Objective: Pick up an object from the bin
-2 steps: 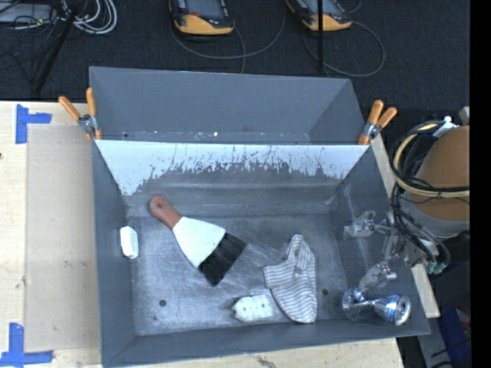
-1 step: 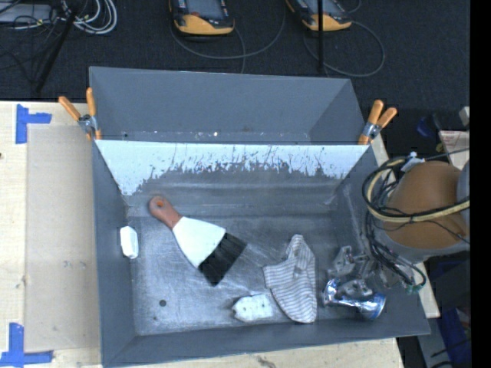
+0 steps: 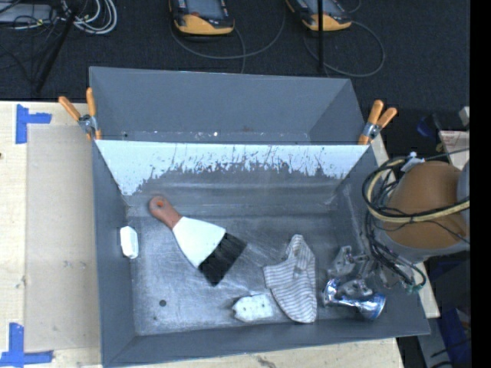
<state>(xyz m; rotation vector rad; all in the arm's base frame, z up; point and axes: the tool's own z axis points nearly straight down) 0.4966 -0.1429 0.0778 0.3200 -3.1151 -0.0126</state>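
- The gripper is seen low in the front right corner of the grey metal bin, just over a small shiny blue and silver thing that lies on the floor there.
- How wide the gripper stands cannot be told: its tip is lost among metal parts and the dark cables hanging from the orange cover on the wrist.
- No thing can be seen to be held, so the step in hand is judged to be the descent or the close, with the lift not yet made.
- The next move is judged to call for a firm close on the shiny thing and then a straight rise. The bin's right wall stands just beside it, so little room is left for sideways correction.
- A grey striped cloth lies crumpled just to the left of the gripper. A fold of it could be caught along with the shiny thing.
- A small white crumpled piece lies near the front wall, next to the cloth's left side.
- A brush with a brown handle, white body and black bristles lies aslant mid-floor, well apart from the gripper.
- A small white block rests by the left wall, out of the way.
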